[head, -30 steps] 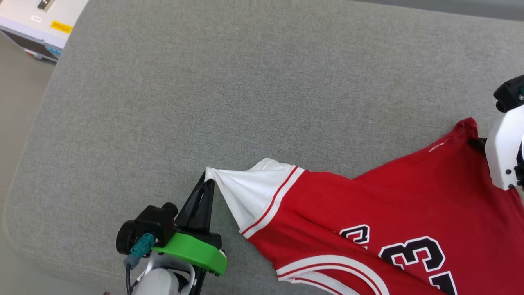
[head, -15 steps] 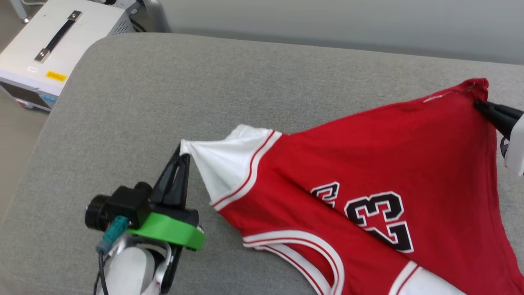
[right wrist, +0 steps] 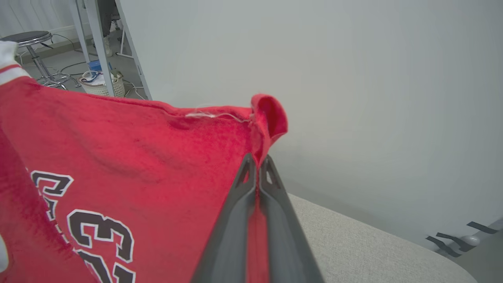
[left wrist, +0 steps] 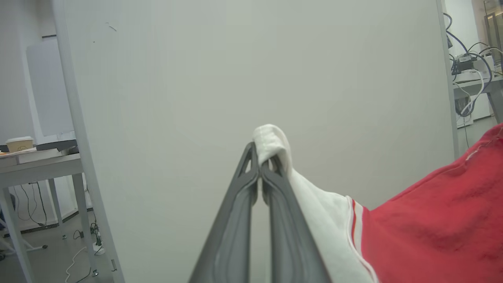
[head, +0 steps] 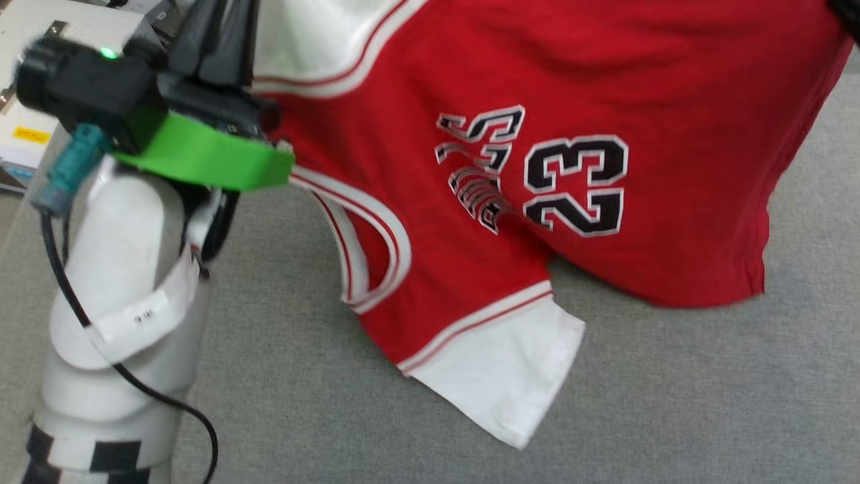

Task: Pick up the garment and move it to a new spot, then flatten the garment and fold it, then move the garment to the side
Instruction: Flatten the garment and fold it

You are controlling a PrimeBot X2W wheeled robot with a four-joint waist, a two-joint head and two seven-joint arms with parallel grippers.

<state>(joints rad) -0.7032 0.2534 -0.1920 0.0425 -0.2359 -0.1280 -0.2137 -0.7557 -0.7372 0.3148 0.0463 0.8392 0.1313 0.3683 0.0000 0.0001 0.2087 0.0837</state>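
- Head view: we see the garment [head: 638, 74], a red jersey knit with white sleeves and red-and-white striped trim. It hangs stretched across the view, neck opening to the left and hem to the right.
- Its lower sleeve [head: 504, 376] droops onto the grey woven cushion [head: 672, 403].
- The black, white-edged "23" reads clearly; the letters beside it are too crumpled to read.
- The left pincer [head: 218, 27] meets the upper sleeve [head: 302, 40].
- Left wrist view: we find the left pincer [left wrist: 259, 161] clamped on a bunched white sleeve tip.
- Right wrist view: the right pincer [right wrist: 257, 165] is clamped on a red corner of the garment, above the cushion.
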